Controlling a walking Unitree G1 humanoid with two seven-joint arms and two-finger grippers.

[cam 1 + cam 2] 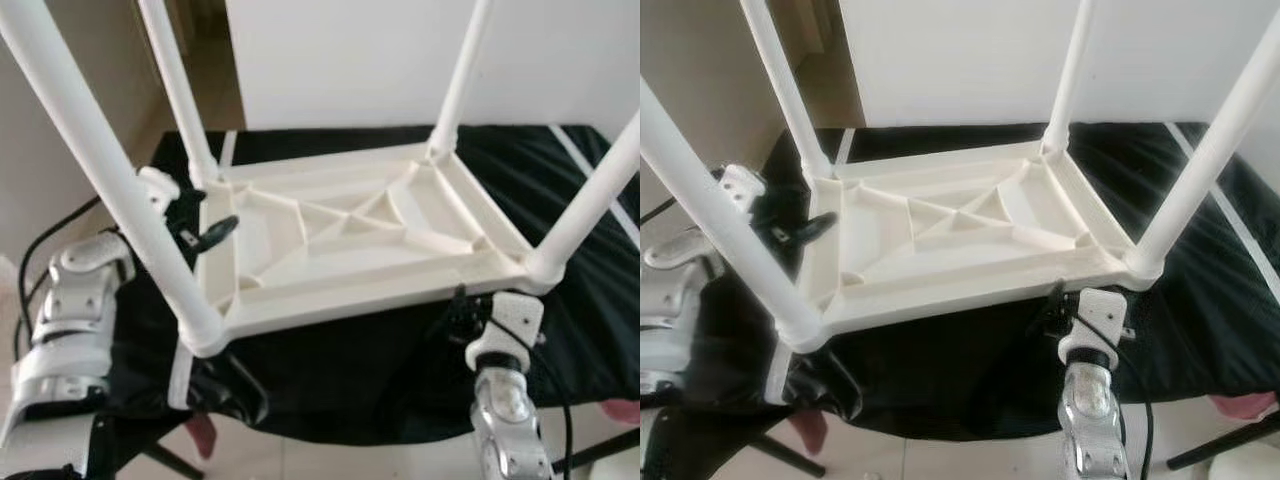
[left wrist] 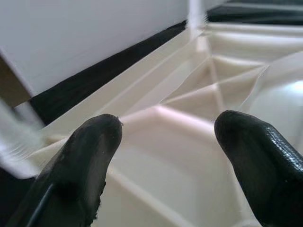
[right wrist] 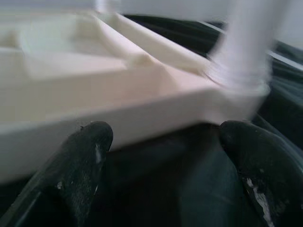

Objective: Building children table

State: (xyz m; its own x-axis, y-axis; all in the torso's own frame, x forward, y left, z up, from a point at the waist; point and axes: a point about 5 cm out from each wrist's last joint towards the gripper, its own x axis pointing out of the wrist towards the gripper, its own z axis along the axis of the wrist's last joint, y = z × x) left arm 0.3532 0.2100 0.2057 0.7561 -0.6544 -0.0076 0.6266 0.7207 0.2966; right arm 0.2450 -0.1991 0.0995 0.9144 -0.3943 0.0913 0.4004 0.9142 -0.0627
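The left gripper (image 2: 165,142) has its 2 black fingers (image 2: 90,156) spread wide with nothing between them, reaching over the left rim of the upturned table top (image 1: 350,235) and pointing across its ribbed underside. In the head views this gripper (image 1: 215,232) sits just beside the near-left leg (image 1: 110,170), its silver arm (image 1: 70,320) coming in from the left.

The right gripper (image 3: 165,156) also has its 2 fingers (image 3: 80,161) held wide apart and grips nothing; they sit low at the near edge of the table top, close to the near-right corner, with black cloth under them. From the head, this gripper (image 1: 1070,315) is just below that edge, beside the near-right leg (image 1: 1205,160).

The white plastic table lies upside down on a worktop covered with black cloth (image 1: 560,330). Its 4 legs stand up from the corners, the far-left leg (image 1: 180,90) and far-right leg (image 1: 460,80) rising towards a white wall (image 1: 350,60).
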